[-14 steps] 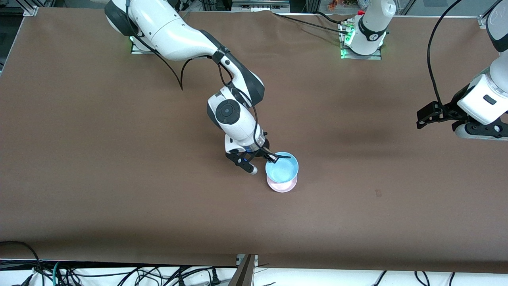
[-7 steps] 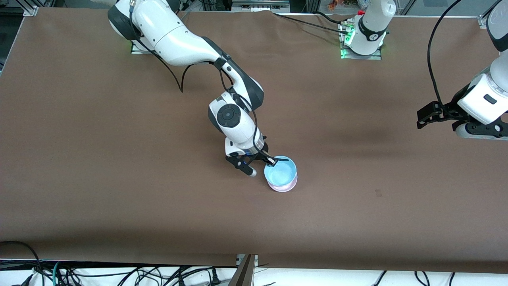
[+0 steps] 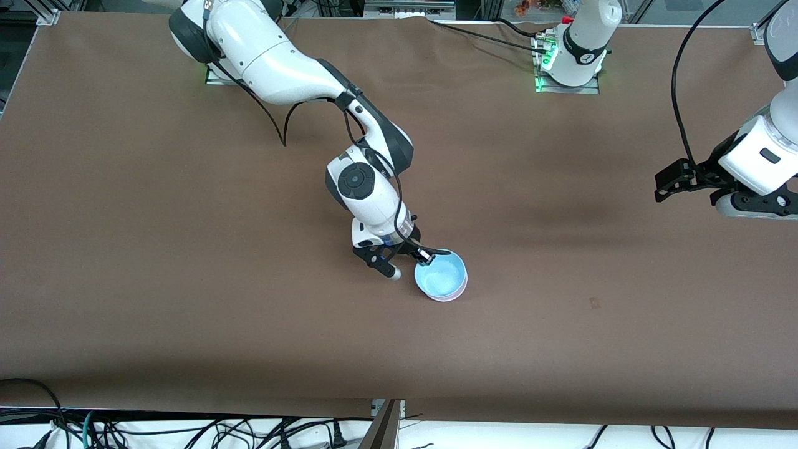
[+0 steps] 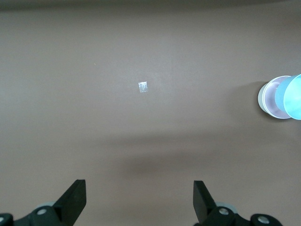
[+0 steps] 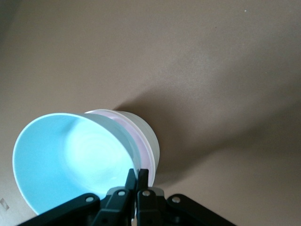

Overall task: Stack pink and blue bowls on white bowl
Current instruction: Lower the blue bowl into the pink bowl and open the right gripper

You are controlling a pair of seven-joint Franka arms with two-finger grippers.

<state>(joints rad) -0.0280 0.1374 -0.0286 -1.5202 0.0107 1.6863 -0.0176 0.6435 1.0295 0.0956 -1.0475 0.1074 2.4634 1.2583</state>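
Right claw (image 3: 429, 254) pinches blue bowl (image 3: 440, 277); wrist view reveals white bowl (image 5: 146, 136).

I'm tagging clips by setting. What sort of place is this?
Likely a robotics lab: three Franka arms bolted along a brown-covered table, loose cables by its edge, and only a blue bowl held by the right gripper.

A brown mat (image 3: 187, 262) covers the long table under even overhead light, with a small pale square of tape (image 4: 143, 86) stuck to it. Tangled black cables (image 3: 187, 430) lie along the table's white edge nearest the front camera.
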